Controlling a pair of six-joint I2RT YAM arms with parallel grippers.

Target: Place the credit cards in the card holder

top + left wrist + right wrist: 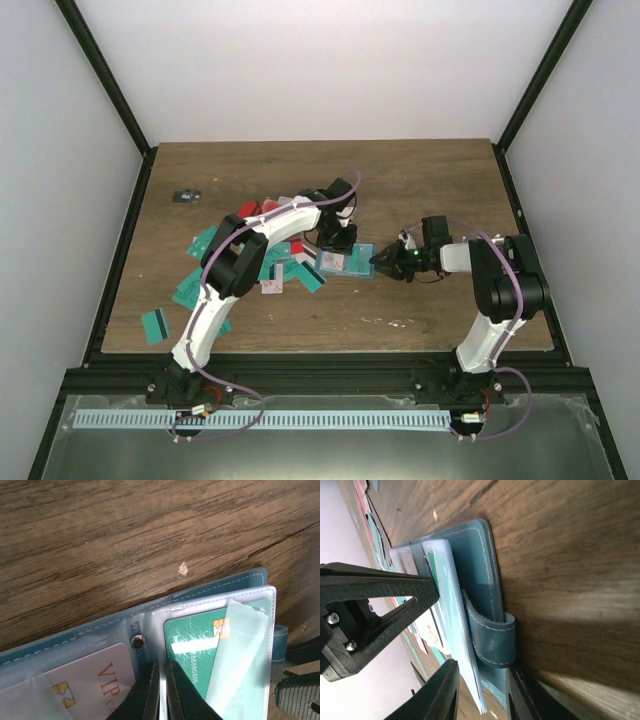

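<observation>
The card holder (345, 262) lies open on the wood table, its blue-teal cover (215, 587) under clear sleeves. A green card (195, 640) sits in the right sleeve and a white VIP card (95, 675) in the left one. My left gripper (338, 243) stands over the holder's middle fold, its fingers (162, 692) almost together with the tips on the sleeves. My right gripper (381, 262) is open around the holder's right edge (475, 555). The sleeves and the strap (492, 635) lie between its fingers (482, 680). Several loose credit cards (270, 272) lie to the left.
More teal cards (155, 325) are scattered toward the front left, and red ones (250, 210) lie behind the pile. A small dark object (185, 195) sits at the back left. The left gripper's black body (370, 610) is close beside the right fingers.
</observation>
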